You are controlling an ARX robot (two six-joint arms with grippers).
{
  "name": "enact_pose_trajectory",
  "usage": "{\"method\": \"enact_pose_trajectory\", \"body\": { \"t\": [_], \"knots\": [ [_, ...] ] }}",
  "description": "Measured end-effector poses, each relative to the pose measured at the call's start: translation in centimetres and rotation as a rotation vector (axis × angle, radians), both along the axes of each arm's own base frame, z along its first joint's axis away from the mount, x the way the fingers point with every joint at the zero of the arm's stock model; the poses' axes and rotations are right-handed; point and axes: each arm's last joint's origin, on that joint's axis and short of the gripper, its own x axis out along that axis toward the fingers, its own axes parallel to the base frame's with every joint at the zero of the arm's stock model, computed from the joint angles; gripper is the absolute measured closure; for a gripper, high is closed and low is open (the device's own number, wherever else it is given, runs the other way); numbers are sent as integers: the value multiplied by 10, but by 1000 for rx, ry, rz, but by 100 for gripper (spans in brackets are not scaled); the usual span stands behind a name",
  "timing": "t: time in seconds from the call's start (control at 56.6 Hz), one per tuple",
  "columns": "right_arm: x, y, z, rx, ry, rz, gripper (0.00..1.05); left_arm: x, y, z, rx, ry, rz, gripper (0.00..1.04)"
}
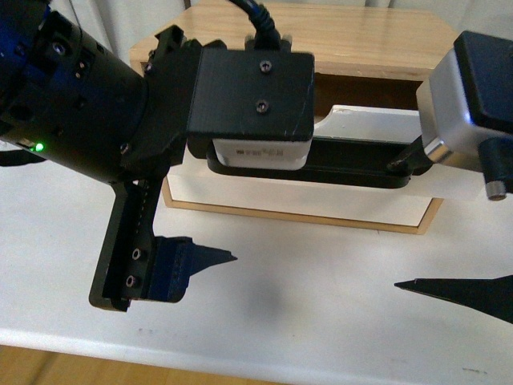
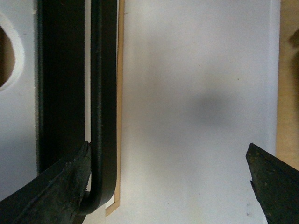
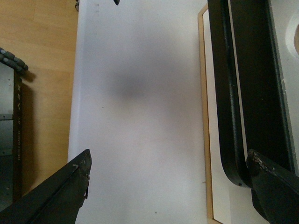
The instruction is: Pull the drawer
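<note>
**Left pincer and right pincer both spread wide, gripping nothing, just hooked on the drawer**

Ok, biggest first. The white table fills my front view from 3 o'clock round through 6 to 9. Up at 12 sits the wooden box. The drawer is in that box with its white front facing me. It looks a little way out, but I can't say how far. Its bar handle runs across dead centre, roughly 9 to 3. The half-round notch in the rim sits just behind the bar.

My left arm comes in at 9 and my right at 3. Each pincer has one finger slipped between the bar and the drawer front, right up against a bent end. The other finger hangs out over the table.

Why not clamp? My guess is that a hook at both ends pulls the drawer straight, so it shouldn't skew and jam in the box.
</note>
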Motion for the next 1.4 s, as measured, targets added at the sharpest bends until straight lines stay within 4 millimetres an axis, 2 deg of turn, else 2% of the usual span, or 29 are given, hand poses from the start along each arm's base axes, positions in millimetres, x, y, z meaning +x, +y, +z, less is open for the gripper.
{"method": "enact_pose_trajectory", "body": {
  "t": [0.212, 0.424, 0.53, 0.654, 0.76, 0.866, 0.936, 0.989, 1.042, 1.113, 1.219, 1.396],
  "knots": [
    [-8, -9, 11, 45, 16, -55, 9, -8, 1, 23, -53, -50, 21, 6],
    [-21, -22, 43, 190, -115, -143, 9, -24, 9, 45, -187, -170, 81, 6],
    [-31, -30, 54, 256, -173, -194, 9, -33, 18, 50, -256, -223, 138, 6],
    [-48, -42, 65, 346, -253, -285, 9, -49, 41, 57, -419, -316, 281, 6],
    [-61, -53, 72, 430, -354, -388, 9, -64, 64, 50, -539, -366, 416, 6],
    [-84, -65, 71, 543, -393, -490, 9, -84, 95, 36, -705, -439, 637, 6],
    [-102, -71, 62, 610, -387, -559, 9, -104, 112, 29, -810, -482, 772, 6],
    [-113, -75, 54, 649, -382, -624, 9, -116, 118, 23, -854, -502, 829, 6],
    [-122, -77, 49, 678, -384, -669, 9, -130, 125, 14, -900, -507, 900, 6],
    [-139, -81, 38, 734, -387, -788, 9, -149, 140, -4, -965, -496, 1087, 6],
    [-150, -85, 31, 778, -422, -864, 9, -167, 150, -9, -1064, -510, 1256, 6],
    [-154, -87, 31, 816, -415, -892, 9, -175, 152, -6, -1148, -517, 1266, 6]
  ]
}}
